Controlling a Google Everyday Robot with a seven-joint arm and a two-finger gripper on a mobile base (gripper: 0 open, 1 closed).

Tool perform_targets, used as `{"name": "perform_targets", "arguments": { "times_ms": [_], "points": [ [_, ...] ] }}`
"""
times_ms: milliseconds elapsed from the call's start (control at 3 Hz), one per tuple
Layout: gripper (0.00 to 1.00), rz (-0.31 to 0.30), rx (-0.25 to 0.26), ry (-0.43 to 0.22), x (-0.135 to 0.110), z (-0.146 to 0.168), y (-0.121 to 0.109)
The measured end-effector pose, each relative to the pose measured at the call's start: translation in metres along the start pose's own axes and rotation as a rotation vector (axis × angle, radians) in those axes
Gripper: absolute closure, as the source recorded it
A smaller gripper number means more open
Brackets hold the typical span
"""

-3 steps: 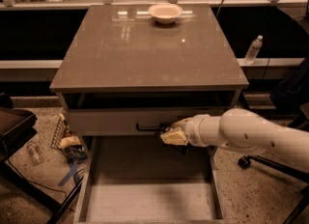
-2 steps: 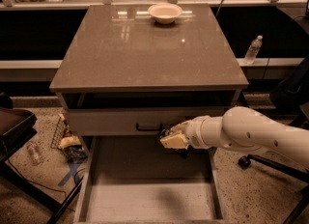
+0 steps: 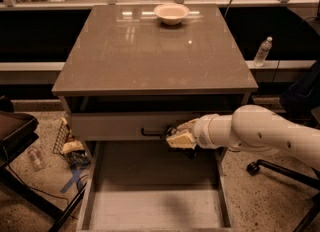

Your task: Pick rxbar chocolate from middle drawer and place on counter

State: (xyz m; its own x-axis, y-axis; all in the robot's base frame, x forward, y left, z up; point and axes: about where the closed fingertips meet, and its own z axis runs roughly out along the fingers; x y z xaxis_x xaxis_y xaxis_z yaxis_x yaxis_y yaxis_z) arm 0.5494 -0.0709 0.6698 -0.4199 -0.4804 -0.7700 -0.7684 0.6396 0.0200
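Over rear of middle drawer [image 3: 150, 211], claw [image 3: 176, 138] nr upper drawer handle [image 3: 150, 133], grip: can't tell

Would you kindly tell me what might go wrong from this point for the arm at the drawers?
1. The gripper hangs right beside the dark handle of the drawer above; lifting, it may snag it.
2. No bar shows on the floor of the open drawer; it may lie hidden under the arm, so a grasp there would be blind.
3. The bowl sits at the far edge of the counter; a placement there might knock it.
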Motion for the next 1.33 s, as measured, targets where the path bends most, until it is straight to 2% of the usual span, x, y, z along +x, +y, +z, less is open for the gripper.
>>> {"name": "perform_targets", "arguments": {
  "times_ms": [333, 667, 1000, 1333],
  "points": [
    [1.0, -0.011, 0.038, -0.002, -0.032, -0.022, -0.009],
    [1.0, -0.024, 0.107, 0.009, -0.077, -0.066, -0.017],
    [1.0, -0.028, 0.174, 0.022, -0.11, -0.106, -0.023],
    [1.0, -0.045, 0.247, -0.031, -0.16, -0.129, -0.042]
  ]
}}
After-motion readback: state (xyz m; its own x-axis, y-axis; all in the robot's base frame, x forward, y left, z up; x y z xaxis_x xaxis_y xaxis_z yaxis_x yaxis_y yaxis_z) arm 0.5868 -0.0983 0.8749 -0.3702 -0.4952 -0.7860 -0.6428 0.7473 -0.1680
